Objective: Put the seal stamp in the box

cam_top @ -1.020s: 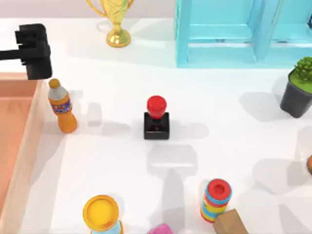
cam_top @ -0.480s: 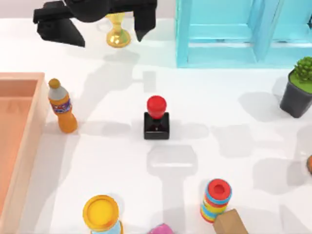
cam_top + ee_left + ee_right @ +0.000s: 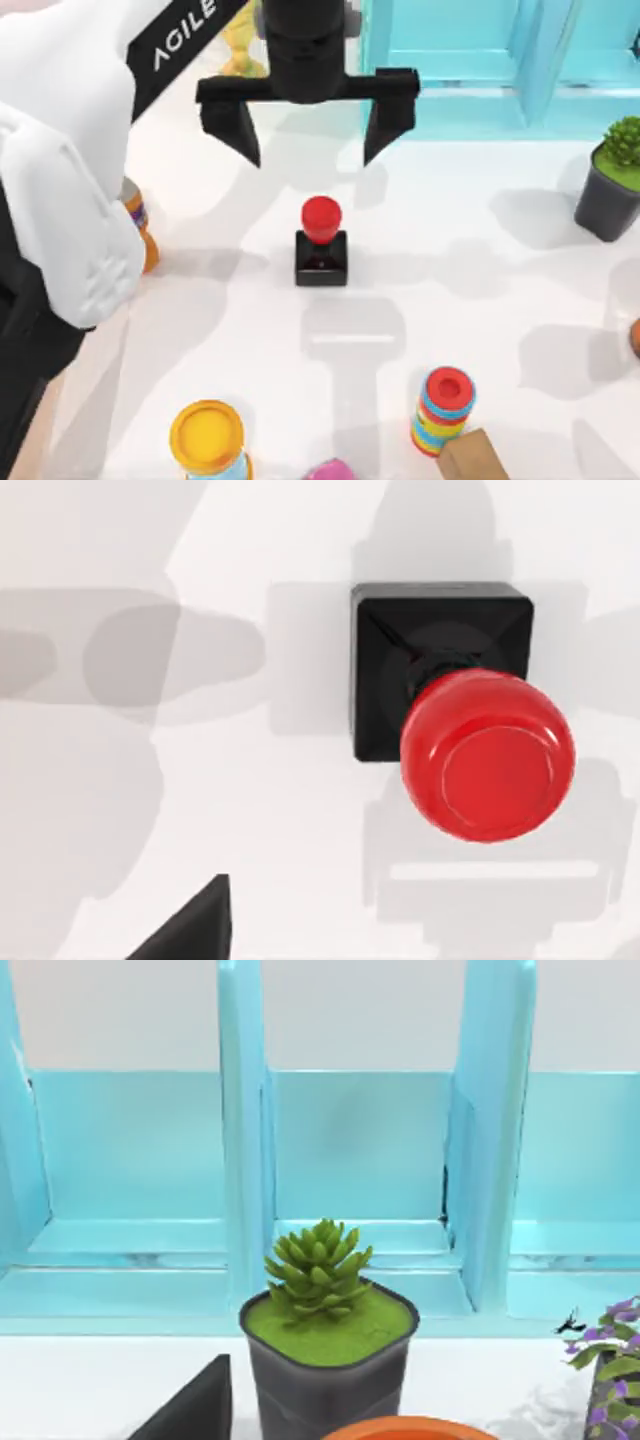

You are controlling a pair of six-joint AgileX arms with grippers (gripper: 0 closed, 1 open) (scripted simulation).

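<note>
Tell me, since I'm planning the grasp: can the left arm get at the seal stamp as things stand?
Probably yes. The left claw hangs open just beyond the seal stamp, fingers spread wider than its red knob. Nothing stands between them; the bottle and ring stack sit well aside.

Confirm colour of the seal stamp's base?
Black: the seal stamp has a square black base under a glossy red knob, clearest in the left wrist view.

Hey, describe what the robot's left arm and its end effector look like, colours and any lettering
The left arm has a bulky white shell with black sections below it. A black band on it carries white capital letters reading AGILE, cut off at the picture's edge. Its end effector is all black: a dark cylindrical wrist, a flat crossbar, and two wedge-shaped fingers tapering to points.
</note>
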